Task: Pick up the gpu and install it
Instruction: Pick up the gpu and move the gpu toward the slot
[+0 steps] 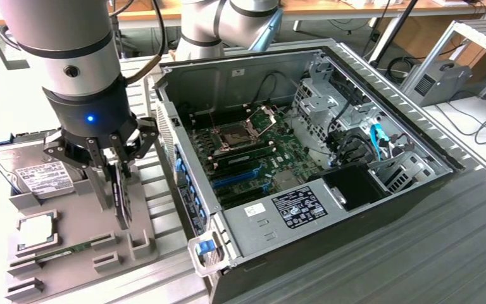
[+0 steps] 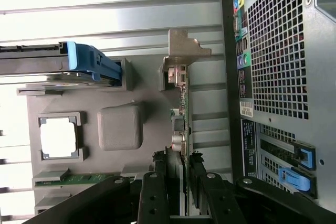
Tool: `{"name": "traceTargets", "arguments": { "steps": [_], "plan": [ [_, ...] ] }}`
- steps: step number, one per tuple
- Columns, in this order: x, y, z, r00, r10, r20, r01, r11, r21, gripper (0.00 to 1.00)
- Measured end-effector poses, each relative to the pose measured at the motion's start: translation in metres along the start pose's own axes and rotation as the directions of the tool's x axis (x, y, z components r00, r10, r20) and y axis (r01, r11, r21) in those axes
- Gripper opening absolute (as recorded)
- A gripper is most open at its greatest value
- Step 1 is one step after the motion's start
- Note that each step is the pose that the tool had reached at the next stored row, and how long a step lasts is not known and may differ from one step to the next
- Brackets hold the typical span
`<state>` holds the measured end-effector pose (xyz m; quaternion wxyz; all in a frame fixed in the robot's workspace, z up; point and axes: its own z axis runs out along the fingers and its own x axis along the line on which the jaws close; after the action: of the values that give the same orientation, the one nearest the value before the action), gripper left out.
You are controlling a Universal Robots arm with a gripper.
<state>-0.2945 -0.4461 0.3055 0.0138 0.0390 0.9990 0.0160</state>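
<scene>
The gpu [image 1: 123, 208] hangs long edge down over the grey fixture tray [image 1: 74, 269] at the exterior view's left, a thin dark card held up above the tray. My gripper [image 1: 113, 183] comes straight down on it, with a finger against each face, shut on the card. In the wrist view the gpu [image 2: 181, 106] shows edge-on, with its silver end bracket [image 2: 184, 51] at the far end and my gripper [image 2: 179, 184] clamped on both sides. The card has lifted off the tray.
The open computer case [image 1: 445, 166] lies beside the tray, its motherboard with blue slots [image 1: 238, 178] exposed; its perforated rear panel [image 2: 278, 51] is close to the gpu. On the tray sit a hard drive [image 1: 40, 174], a processor [image 1: 36, 231] and a memory strip [image 1: 66, 251].
</scene>
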Motion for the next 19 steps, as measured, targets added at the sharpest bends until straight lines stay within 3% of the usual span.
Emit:
{"name": "traceTargets", "arguments": {
  "steps": [6,19],
  "plan": [
    [-0.0002,0.0002,-0.0058,1.0000,0.000,0.0000,0.000,1.0000,0.0001,0.29],
    [-0.0003,0.0003,-0.0090,1.0000,0.000,0.0000,0.000,1.0000,0.0000,0.29]
  ]
}}
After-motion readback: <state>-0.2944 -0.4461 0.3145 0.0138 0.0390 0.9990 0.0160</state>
